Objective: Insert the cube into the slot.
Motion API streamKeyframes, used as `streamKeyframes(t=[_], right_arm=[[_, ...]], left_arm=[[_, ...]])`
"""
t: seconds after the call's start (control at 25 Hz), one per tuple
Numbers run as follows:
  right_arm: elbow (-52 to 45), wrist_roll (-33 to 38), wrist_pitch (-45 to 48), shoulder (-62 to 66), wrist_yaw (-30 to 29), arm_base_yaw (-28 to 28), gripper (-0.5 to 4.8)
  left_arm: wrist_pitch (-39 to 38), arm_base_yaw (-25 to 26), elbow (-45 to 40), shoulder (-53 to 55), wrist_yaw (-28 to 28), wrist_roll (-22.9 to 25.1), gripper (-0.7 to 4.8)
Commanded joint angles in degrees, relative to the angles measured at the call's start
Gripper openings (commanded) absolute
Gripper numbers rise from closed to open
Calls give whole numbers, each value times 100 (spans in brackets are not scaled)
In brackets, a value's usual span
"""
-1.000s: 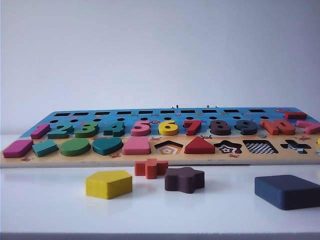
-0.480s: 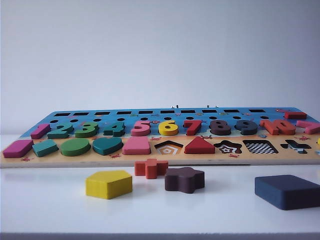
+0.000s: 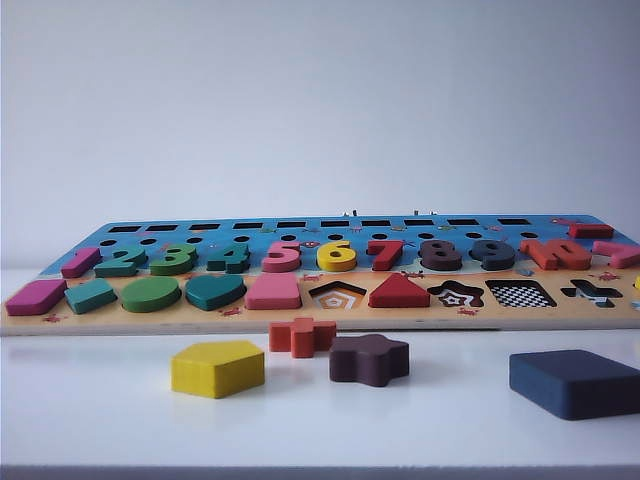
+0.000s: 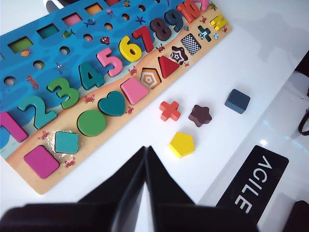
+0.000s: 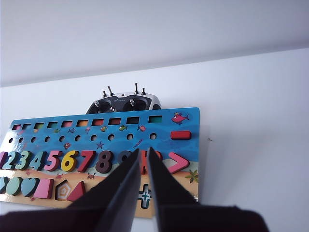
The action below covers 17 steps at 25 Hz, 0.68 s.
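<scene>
A: Nothing on the tabletop [image 3: 90,420] has shifted since the earlier exterior frames; neither arm shows in that view.

B: Cube [image 3: 576,383] location?

A: On the tabletop, at the right in front of the board, well apart from the checkerboard slot [image 3: 520,294], which stands empty.

B: End effectors?

A: Left end effector [image 4: 146,159] clenched, empty, tilted down above the tabletop; cube [image 4: 237,101] lies far beyond it. Right end effector [image 5: 143,159] nearly closed, empty, aimed level over the board; cube unseen there. Right arm judged nearer.

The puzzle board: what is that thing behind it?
Behind the puzzle board, a grey controller with small upright sticks lies on the table. The board hides its lower part. Both tools are shut and empty.
</scene>
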Motion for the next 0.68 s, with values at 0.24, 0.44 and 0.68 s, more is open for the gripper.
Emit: streamKeyframes(t=[0.24,0.44,0.68], right_arm=[[1091,118,-1412,1152,-1014,122,61],[1128,42,-1950,1762,-1198,339,157],[1130,9,-2568,2396,-1200,837,299]], left_arm=[[85,13,24,13,44,9,7],[101,13,24,7,42,9,7],[146,13,22,7,42,9,7]])
